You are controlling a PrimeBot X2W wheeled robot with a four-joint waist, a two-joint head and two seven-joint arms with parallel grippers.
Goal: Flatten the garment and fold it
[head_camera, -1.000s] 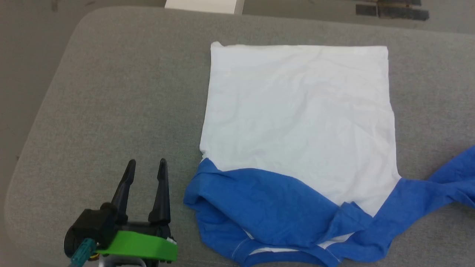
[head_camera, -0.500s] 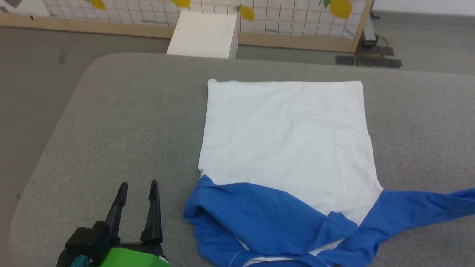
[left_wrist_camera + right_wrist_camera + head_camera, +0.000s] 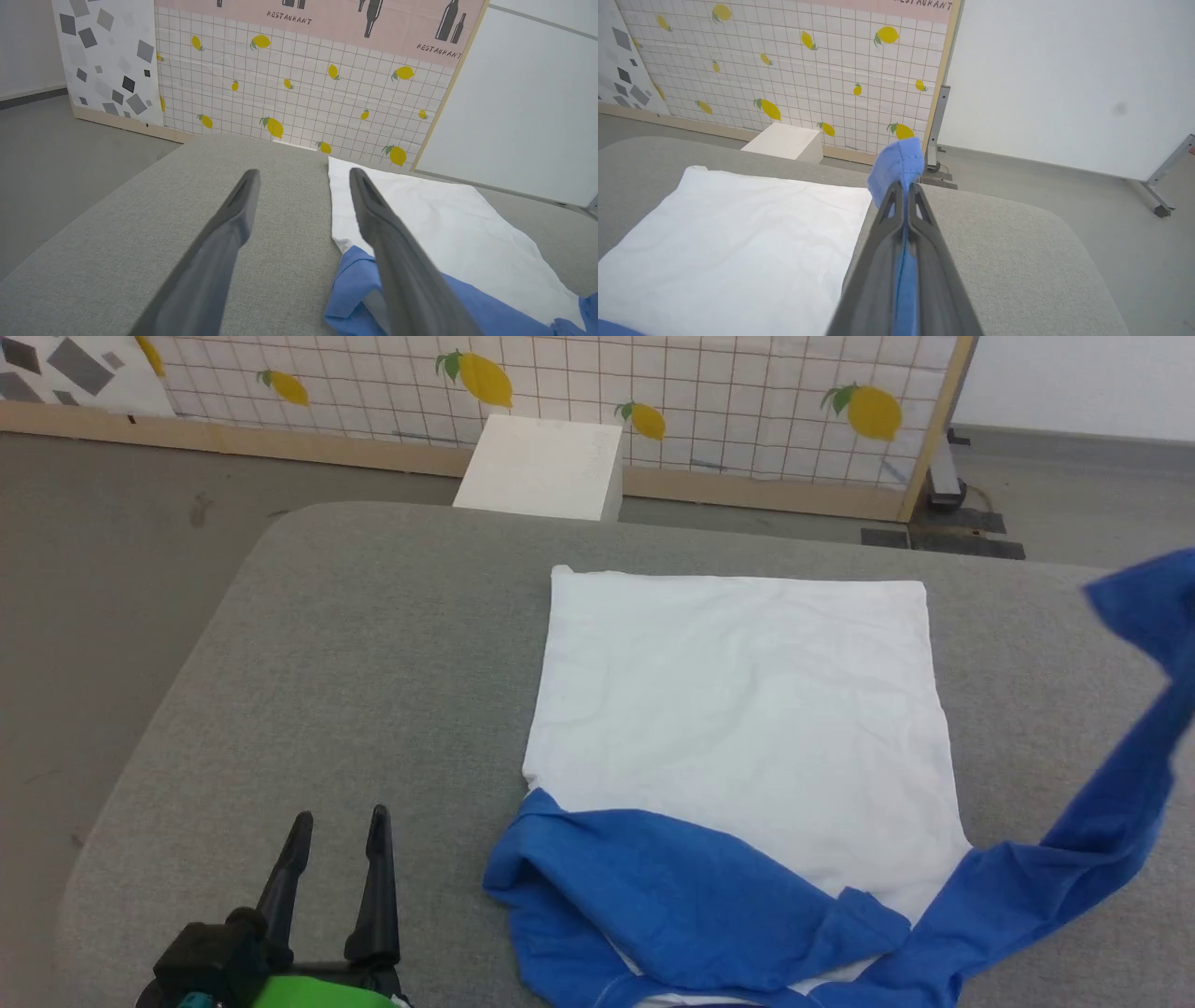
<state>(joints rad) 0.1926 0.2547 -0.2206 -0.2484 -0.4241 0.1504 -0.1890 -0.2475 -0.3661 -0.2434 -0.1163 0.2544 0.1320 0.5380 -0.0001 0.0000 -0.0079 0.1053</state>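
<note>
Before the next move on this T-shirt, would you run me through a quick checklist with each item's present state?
1. The right gripper is shut on the blue sleeve: ok.
2. The left gripper is open and apart from the cloth: ok.
3. The garment has its white body lying flat on the grey cushion: ok, light wrinkles only.
4. The blue shoulder area is spread flat: not ok, it is bunched and folded over.
5. The lifted sleeve hangs without a twist: cannot tell.
</note>
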